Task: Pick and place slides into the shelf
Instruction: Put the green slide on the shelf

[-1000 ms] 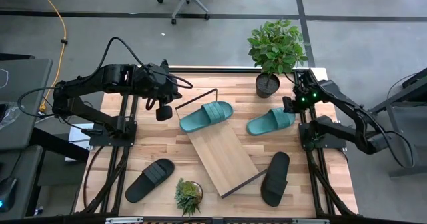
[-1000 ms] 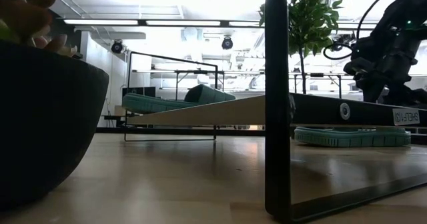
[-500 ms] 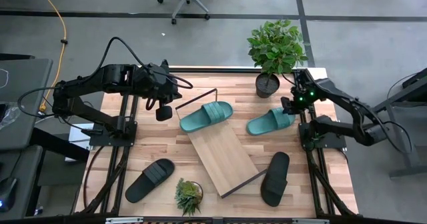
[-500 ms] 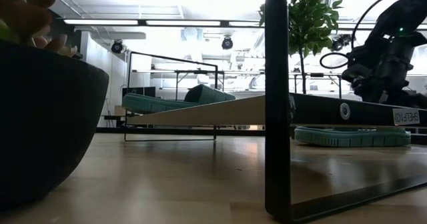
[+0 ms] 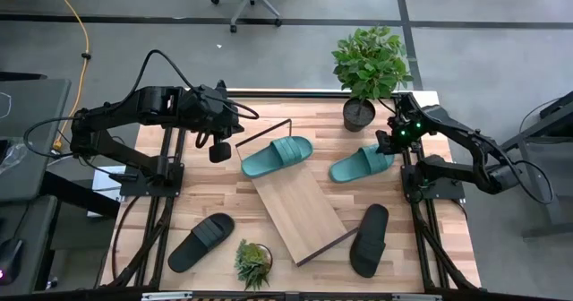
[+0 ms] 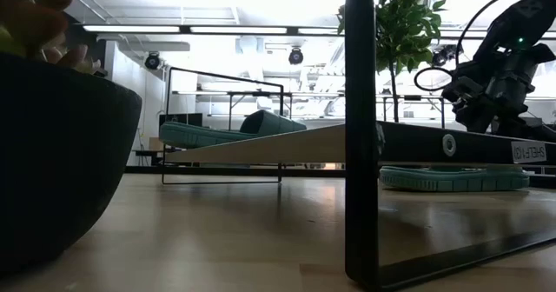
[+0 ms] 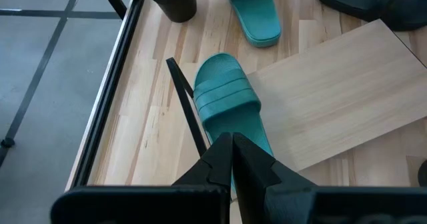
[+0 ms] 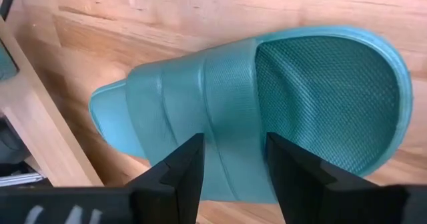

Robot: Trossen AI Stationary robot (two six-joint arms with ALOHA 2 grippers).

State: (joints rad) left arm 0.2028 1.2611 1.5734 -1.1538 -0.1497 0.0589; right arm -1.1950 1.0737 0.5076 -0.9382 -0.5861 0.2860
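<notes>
Teal slide (image 5: 361, 165) lies on the counter (image 5: 215, 193) beside the shelf (image 5: 295, 208), nudged slightly toward the shelf since a second ago. Right pincer (image 5: 387, 143) hovers over its strap, fingers (image 8: 183, 167) apart, holding nothing. Left pincer (image 5: 219, 149), fingers together, waits near the other teal slide (image 5: 277, 156) on the shelf's raised end.

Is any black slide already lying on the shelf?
No, in the high view both black slides lie on the tabletop beside the shelf.
</notes>
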